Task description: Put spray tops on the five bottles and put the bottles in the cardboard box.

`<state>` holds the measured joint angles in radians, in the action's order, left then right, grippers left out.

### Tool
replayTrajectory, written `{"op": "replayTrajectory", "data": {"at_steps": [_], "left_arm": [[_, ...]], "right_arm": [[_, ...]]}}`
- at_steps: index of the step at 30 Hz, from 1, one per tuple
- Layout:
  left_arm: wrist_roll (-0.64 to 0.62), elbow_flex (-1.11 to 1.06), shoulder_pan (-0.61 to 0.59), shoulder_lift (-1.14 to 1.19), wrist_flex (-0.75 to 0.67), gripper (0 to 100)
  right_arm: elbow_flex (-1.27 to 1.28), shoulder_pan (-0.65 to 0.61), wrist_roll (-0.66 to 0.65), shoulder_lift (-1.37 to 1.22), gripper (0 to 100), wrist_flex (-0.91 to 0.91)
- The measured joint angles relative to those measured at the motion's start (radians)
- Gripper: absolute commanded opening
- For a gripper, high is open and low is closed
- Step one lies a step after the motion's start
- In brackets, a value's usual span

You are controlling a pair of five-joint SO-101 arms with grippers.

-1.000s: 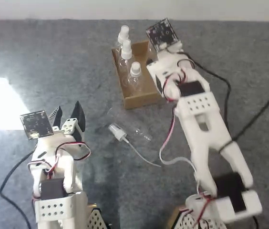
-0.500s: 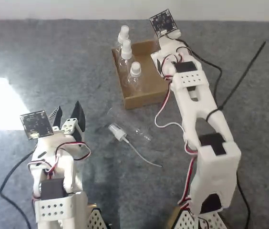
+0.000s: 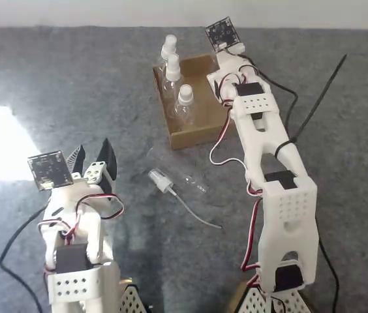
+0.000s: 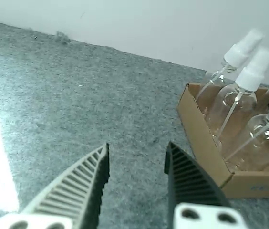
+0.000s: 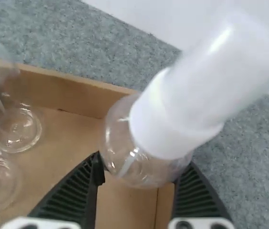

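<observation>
The right gripper [image 5: 135, 191] is closed around the clear body of a bottle [image 5: 139, 157] that carries a white spray top [image 5: 206, 95]. Its two ribbed fingers [image 5: 72, 191] press on either side of the bottle. The held bottle is inside the cardboard box [image 3: 190, 138], on the side away from the other bottles. Whether its base touches the box floor cannot be told. Three capped bottles [image 3: 184, 104] stand upright in a row along the opposite wall of the box. The left gripper [image 4: 137, 174] hangs low over the grey table [image 3: 73, 85], well apart from the box, with its jaws spread moderately wide and nothing between them. Between the two arms, near the front of the box, a loose spray top [image 3: 160, 180] lies on its side on the table, its thin dip tube [image 3: 197, 212] trailing away from the box, and a clear bottle [image 3: 194, 184] lies just beside it
</observation>
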<state>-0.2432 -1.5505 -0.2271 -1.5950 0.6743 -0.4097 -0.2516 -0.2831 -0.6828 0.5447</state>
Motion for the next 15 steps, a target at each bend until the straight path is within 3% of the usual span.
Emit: {"op": "replayTrajectory", "data": {"at_steps": [15], "left_arm": [[0.000, 0.000, 0.000, 0.000, 0.000, 18]], "right_arm": [[-0.006, 0.000, 0.000, -0.048, 7.3, 0.000]]}}
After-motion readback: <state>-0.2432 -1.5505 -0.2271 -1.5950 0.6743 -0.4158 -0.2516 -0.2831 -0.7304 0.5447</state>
